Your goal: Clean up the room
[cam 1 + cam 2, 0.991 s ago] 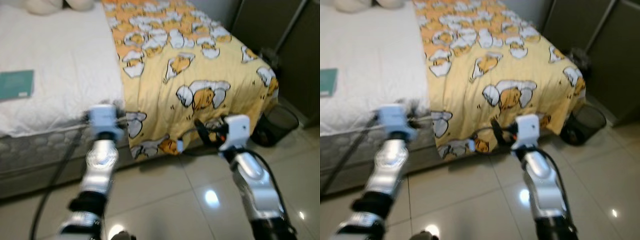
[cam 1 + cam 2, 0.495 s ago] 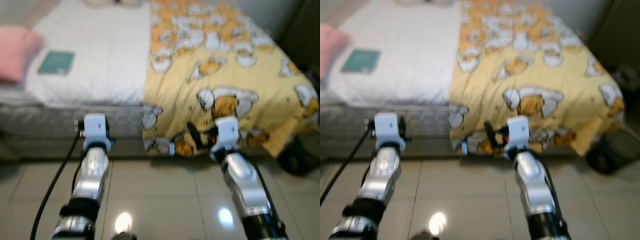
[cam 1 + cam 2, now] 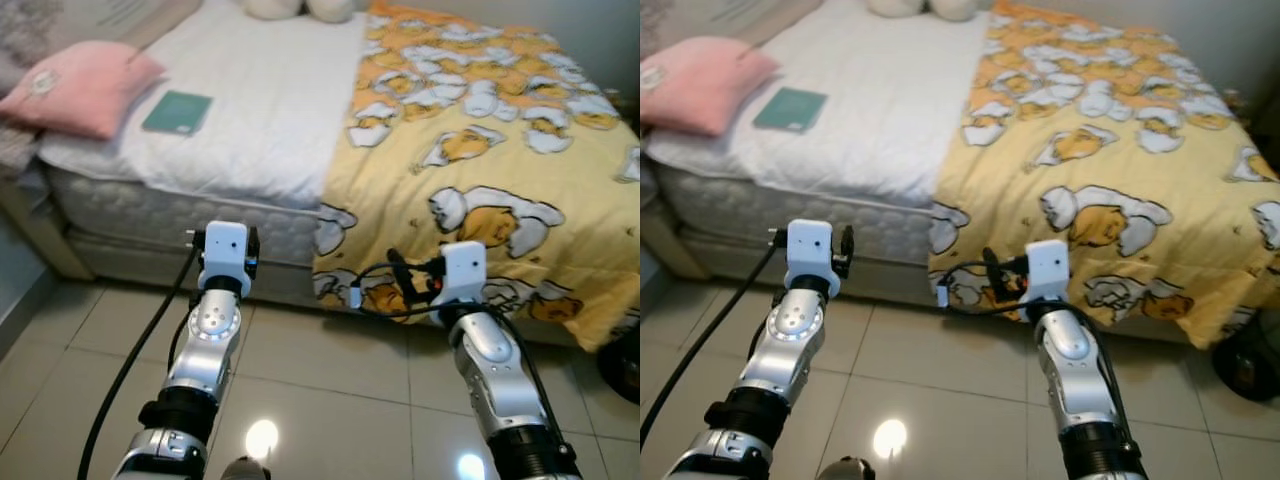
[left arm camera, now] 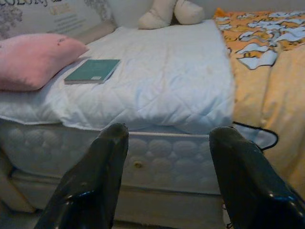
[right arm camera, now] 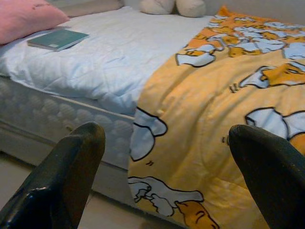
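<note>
A bed with a white quilted sheet (image 3: pixel 260 110) stands before me. A yellow blanket (image 3: pixel 490 150) with a cartoon print covers its right part and hangs over the near side. A green book (image 3: pixel 177 111) lies on the sheet at the left, beside a pink pillow (image 3: pixel 85 88). Both silver arms reach forward over the tiled floor, short of the bed's side. My left gripper (image 4: pixel 167 157) is open with nothing between its fingers and faces the mattress edge. My right gripper (image 5: pixel 167 157) is open and empty and faces the hanging blanket edge.
A cream plush toy (image 3: pixel 300 8) sits at the head of the bed. Black cables (image 3: pixel 125 370) run from the left gripper back alongside the arm. A dark bin (image 3: pixel 1250 365) stands at the bed's right corner. A wooden bed frame edge (image 3: pixel 40 240) shows at the left.
The view has swung left: the pink pillow has come into sight and the bin has slid to the right edge. Both arms stay held out in front.
</note>
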### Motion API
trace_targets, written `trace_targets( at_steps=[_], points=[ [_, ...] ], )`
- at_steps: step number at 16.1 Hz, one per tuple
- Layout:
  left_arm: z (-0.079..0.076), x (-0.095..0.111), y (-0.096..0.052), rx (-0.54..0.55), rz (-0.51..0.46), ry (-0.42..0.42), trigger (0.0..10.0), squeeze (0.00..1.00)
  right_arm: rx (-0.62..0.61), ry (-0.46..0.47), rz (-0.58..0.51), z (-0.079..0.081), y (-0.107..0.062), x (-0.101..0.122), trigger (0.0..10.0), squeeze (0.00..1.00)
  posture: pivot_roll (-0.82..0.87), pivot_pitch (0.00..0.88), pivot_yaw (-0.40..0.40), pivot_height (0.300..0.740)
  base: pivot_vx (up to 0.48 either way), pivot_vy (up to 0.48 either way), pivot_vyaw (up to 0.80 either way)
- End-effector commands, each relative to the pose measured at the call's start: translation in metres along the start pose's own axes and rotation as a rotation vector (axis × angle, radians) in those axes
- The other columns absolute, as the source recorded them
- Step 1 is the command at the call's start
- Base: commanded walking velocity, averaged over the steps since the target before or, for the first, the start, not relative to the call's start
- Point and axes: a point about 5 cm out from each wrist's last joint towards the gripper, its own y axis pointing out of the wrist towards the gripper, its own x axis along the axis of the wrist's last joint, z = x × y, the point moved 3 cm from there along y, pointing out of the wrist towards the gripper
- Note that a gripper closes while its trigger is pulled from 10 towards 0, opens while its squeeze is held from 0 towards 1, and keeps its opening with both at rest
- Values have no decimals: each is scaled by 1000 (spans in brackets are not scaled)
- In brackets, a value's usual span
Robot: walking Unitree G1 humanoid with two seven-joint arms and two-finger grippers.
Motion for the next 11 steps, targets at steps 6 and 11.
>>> trace_targets(
  at_steps=[6,11],
  points=[
    [-1,3,5,-25,22,-50,10000,1000,-15,-7,7,-5,-3,-6,10000,1000,-19,0,-23,740,417,-55,508],
    [-6,1,4,-38,30,-76,10000,1000,-32,-7,0,-9,-5,-7,10000,1000,-30,0,-18,740,434,0,510]
  ],
)
